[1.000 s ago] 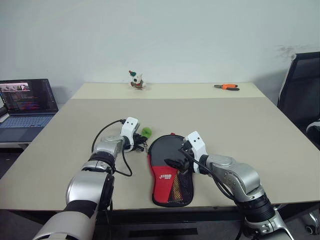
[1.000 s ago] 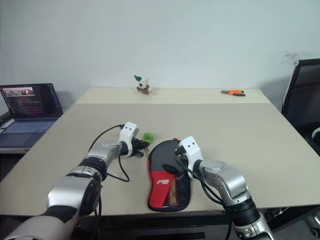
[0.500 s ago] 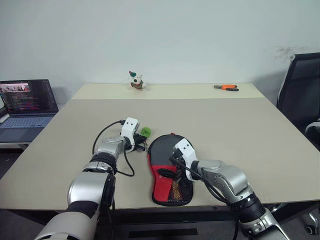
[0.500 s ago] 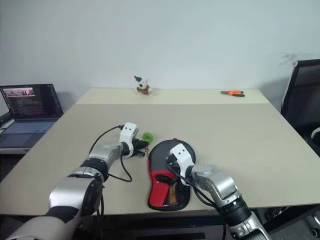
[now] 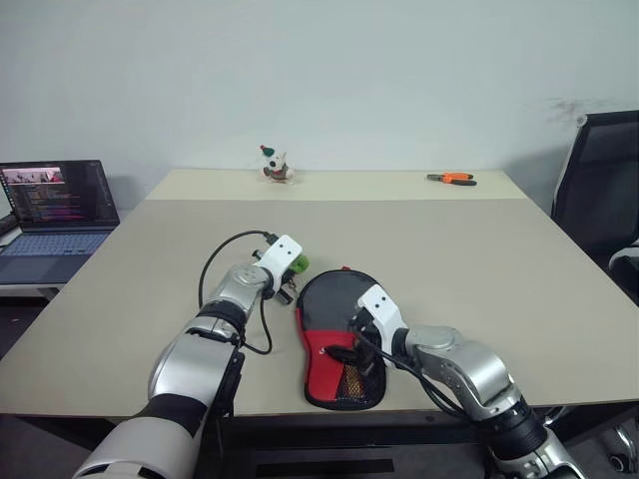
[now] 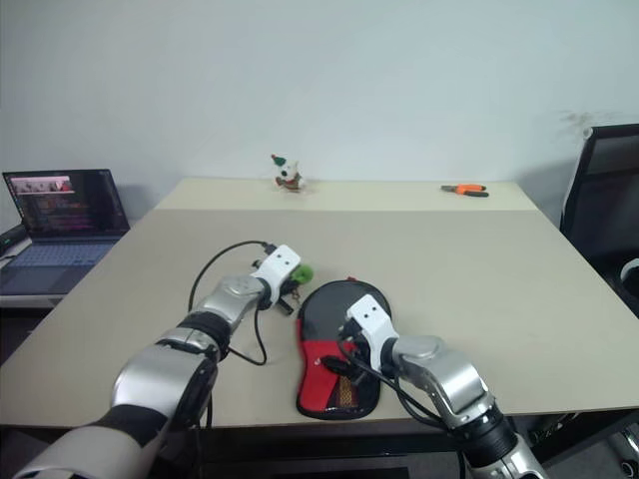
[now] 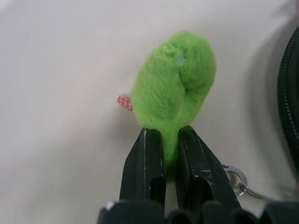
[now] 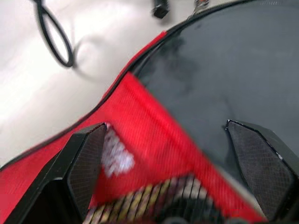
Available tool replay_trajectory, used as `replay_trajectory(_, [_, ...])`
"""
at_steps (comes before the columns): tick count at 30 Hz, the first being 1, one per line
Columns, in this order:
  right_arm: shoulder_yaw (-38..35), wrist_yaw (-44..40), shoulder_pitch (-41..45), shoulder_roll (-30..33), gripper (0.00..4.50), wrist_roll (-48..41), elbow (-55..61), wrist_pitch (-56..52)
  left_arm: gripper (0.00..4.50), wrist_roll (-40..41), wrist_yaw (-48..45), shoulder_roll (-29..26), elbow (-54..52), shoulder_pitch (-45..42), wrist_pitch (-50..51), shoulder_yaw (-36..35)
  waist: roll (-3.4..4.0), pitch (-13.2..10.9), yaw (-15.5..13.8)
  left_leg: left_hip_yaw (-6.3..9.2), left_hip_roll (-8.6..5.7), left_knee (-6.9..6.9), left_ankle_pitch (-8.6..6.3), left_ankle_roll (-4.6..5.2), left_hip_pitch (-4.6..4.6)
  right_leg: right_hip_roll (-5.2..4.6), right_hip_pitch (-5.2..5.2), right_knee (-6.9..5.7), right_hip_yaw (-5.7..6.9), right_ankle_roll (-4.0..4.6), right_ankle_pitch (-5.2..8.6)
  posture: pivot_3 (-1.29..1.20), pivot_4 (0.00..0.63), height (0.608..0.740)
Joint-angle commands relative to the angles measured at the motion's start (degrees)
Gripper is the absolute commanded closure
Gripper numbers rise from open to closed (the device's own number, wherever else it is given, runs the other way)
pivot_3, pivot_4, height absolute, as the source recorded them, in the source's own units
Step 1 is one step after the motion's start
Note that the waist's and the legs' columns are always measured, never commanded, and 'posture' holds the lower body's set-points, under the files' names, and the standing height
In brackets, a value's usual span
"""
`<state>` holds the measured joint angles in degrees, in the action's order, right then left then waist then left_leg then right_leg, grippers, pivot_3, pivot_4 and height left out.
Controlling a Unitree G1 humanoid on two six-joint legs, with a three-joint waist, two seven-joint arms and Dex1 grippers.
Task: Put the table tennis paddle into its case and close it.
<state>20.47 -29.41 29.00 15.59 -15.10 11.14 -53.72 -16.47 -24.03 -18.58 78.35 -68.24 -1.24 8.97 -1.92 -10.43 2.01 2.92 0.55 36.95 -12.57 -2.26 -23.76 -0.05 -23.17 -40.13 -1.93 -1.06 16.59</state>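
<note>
Near the counter (image 5: 519,259) front edge lies the case (image 5: 337,339), open surface right of it. Right gripper (image 8: 173,154) hovers spread over it; left gripper (image 7: 169,140) pinches green plush (image 7: 175,81) beside it.

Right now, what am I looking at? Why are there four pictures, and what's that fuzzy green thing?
It's a robot with two metal arms. Two pictures come from cameras on its head, looking down at a table. The other two come from little cameras on its wrists. The left end effector pinches a fluffy green charm, which seems to hang from the zip of the case, the black-and-red bag for a ping-pong paddle. The right end effector hangs wide open just above that case. Far back lie a small toy and orange pliers.
</note>
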Motion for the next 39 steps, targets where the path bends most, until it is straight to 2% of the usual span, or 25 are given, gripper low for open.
replay_trajectory(1, [2.5,-0.4,-4.0,1.9,0.0,-0.3,1.0,-5.8,4.49,-3.6,4.5,1.9,-0.3,-4.6,-2.8,2.1,-0.02,0.0,-0.1,-0.02,-0.02,0.0,0.0,0.0,0.0,0.01,0.0,0.01,-0.02,-0.02,0.01,0.0,0.15,0.74])
replay_trajectory(8, [3.8,-0.1,-8.0,4.2,0.0,-1.1,7.7,-10.3,4.49,-8.9,7.6,4.9,0.5,-6.6,-5.1,5.5,-0.06,0.1,-0.1,-0.06,-0.05,-0.05,-0.01,0.0,-0.03,0.0,0.0,0.13,-0.06,-0.04,0.0,0.0,0.15,0.74])
replay_trajectory(17, [4.8,1.5,-11.5,3.9,0.0,-2.2,13.1,-14.4,4.49,-17.6,10.2,7.3,0.9,-7.7,-9.2,13.0,-0.12,0.1,-0.3,-0.04,-0.05,-0.07,-0.02,0.01,-0.09,-0.03,0.0,0.22,-0.06,-0.03,0.0,0.0,0.15,0.74])
replay_trajectory(31, [5.1,3.7,-12.1,2.2,0.0,-2.0,13.6,-15.1,4.49,-24.2,13.5,8.4,1.5,-8.2,-9.8,18.7,-0.14,0.2,-0.2,-0.07,-0.08,-0.09,-0.03,0.02,-0.08,-0.02,0.0,0.25,-0.09,-0.05,0.02,0.0,0.15,0.74])
replay_trajectory(39, [5.2,4.4,-13.0,2.2,0.0,-2.3,14.9,-15.9,4.49,-28.5,19.1,10.9,1.6,-11.3,-10.9,22.7,-0.14,0.2,-0.2,-0.06,-0.08,-0.09,-0.03,0.02,-0.1,-0.03,0.0,0.26,-0.1,-0.08,0.03,0.0,0.15,0.74])
